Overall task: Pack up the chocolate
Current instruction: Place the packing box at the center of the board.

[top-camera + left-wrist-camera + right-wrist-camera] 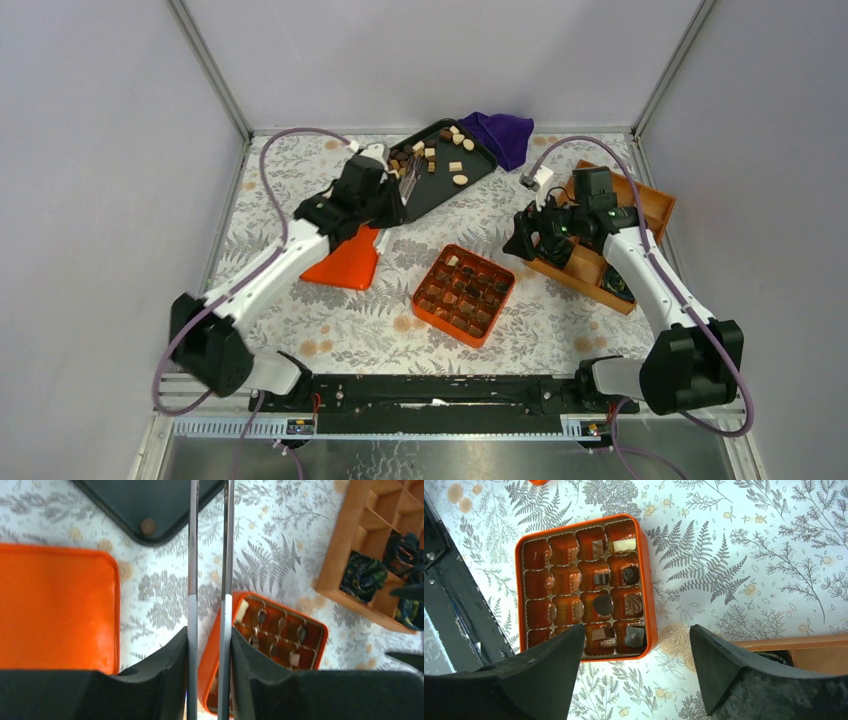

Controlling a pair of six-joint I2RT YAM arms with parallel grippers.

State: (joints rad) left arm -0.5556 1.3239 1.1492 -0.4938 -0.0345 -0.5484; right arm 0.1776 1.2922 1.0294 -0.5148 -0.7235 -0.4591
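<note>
orange box [652,600]: we are seeing it lying open in the middle of the table, with pieces sitting in several of its square cells.
chocolate [460,180]: most pieces are lying loose on the black tray [437,192] at the back of the table; some dark ones and a cream-white one are sitting in the box.
left gripper [209,650]: its fingers are pressing together on metal tweezers [193,555]; the two blades are standing slightly apart, and we are not able to tell if the tips are carrying anything.
tweezers place: in the top view they are reaching over the near-left edge of the tray.
right gripper [636,630]: its jaws are standing wide apart, hovering over the cloth-patterned table between the box and the wooden divider box [655,205].
orange lid [350,262]: it is lying flat, left of the box, under the left arm.
dark green rolls [362,575]: they are sitting in cells of the wooden divider box.
purple cloth [500,135]: it is lying just behind the tray.
</note>
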